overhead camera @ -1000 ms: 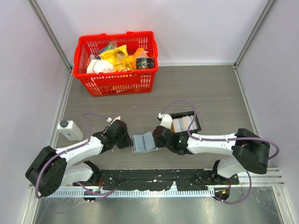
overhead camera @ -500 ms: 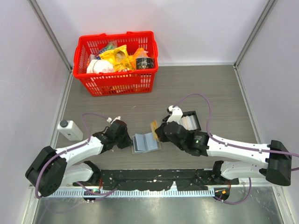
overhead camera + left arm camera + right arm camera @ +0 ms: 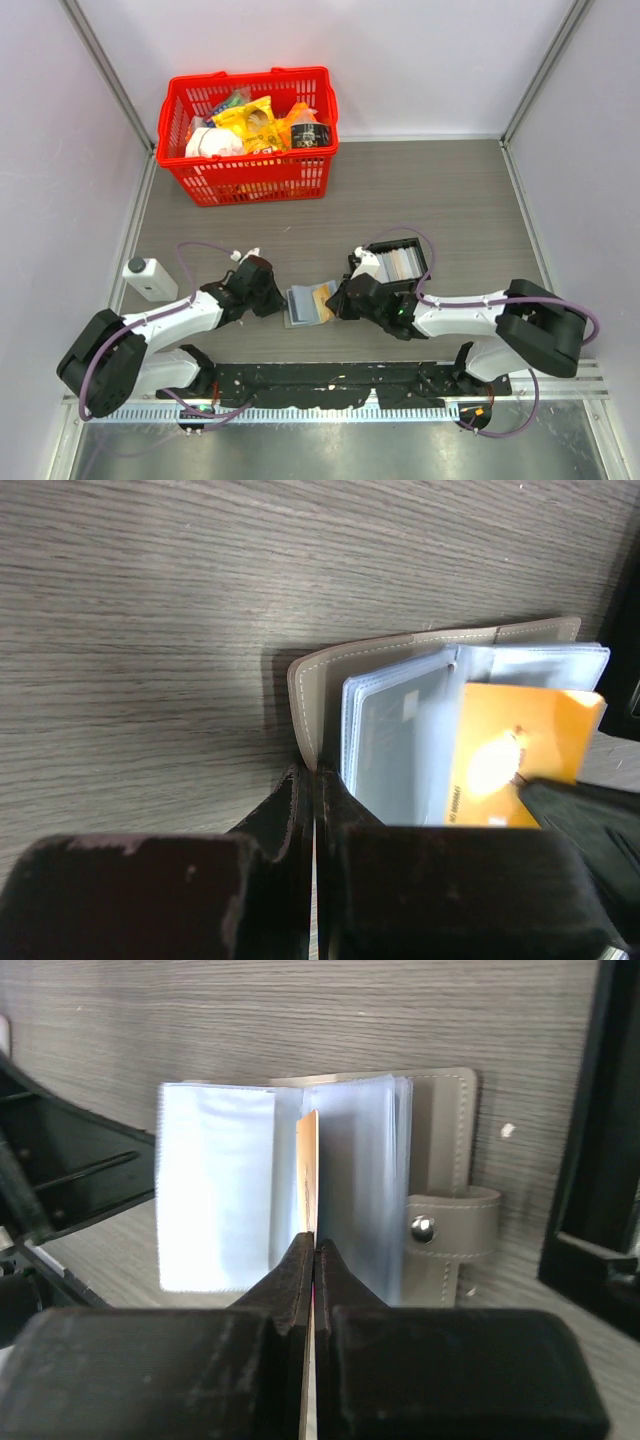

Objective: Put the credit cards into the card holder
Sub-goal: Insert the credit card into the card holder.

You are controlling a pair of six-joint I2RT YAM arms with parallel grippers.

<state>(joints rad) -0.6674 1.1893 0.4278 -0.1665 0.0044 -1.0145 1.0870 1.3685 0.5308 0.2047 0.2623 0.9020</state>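
R arm (image 3: 470, 300) folded back; R gripper (image 3: 340, 298) clamps orange card (image 3: 322, 297) at card holder (image 3: 300, 306) pinched by L gripper (image 3: 277, 303).

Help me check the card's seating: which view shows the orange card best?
Left wrist: the orange card shows face-on over the clear sleeves of the card holder. Right wrist shows only its thin edge, pinched in the right fingers. Top external shows a small tan patch.

L gripper (image 3: 312, 780) clamped, R gripper (image 3: 313, 1245) clamped — both low, pointing inward.
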